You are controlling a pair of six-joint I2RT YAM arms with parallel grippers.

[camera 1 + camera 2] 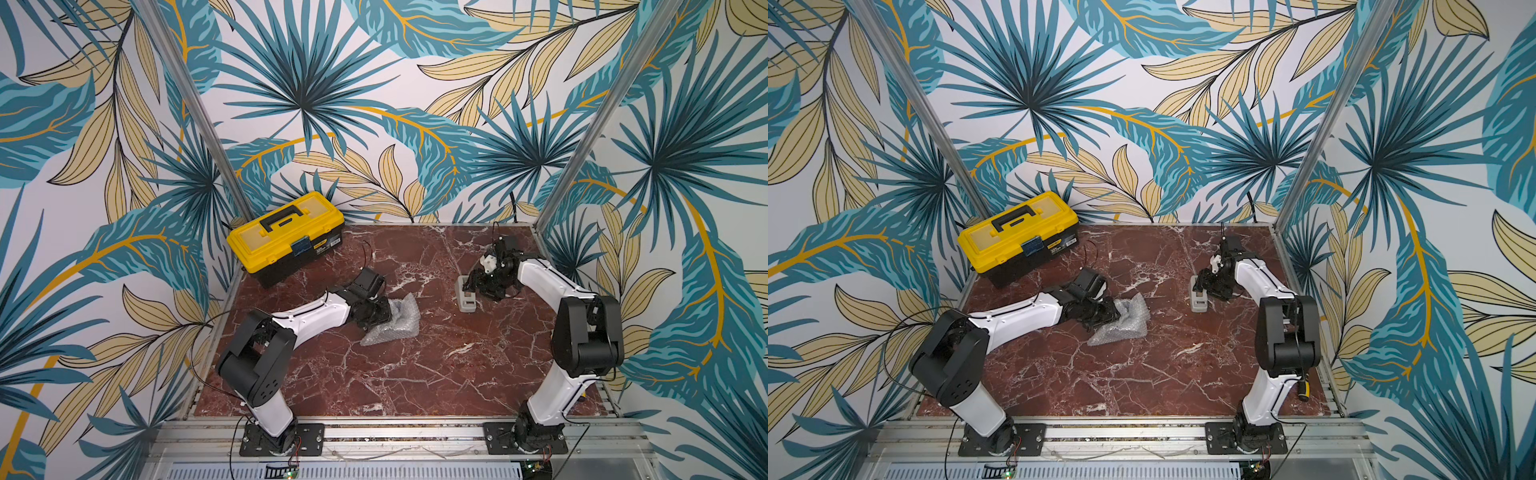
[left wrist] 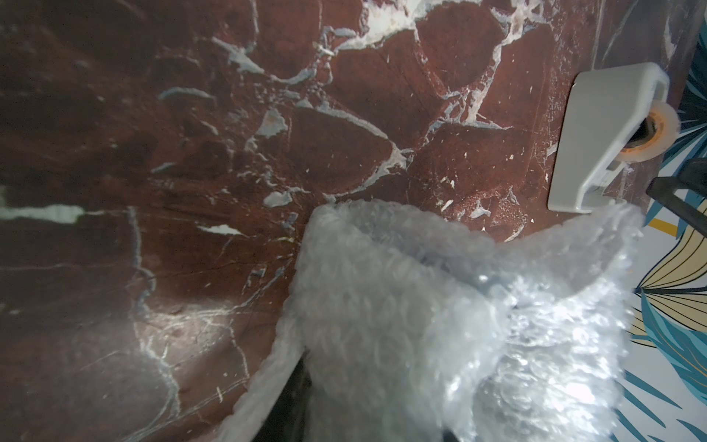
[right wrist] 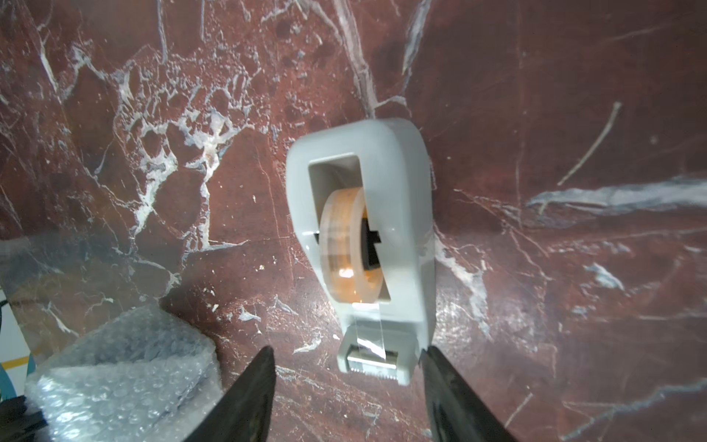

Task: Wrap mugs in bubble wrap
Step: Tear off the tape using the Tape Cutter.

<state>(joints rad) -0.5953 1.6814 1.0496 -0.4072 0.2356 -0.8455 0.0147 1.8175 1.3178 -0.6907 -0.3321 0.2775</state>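
Left gripper (image 1: 384, 318) is closed on the clear, whitish bubble wrap (image 1: 397, 330), a crumpled bundle lying near the middle of the red-brown marble tabletop (image 1: 415, 374). In the left wrist view the wrap hides its fingertips. Inside the bundle, no mug can be made out through the plastic. Right gripper (image 3: 349, 356) has its jaws apart, straddling the cutter end of the grey plastic tape dispenser (image 3: 363, 248), which stands apart from the bundle.
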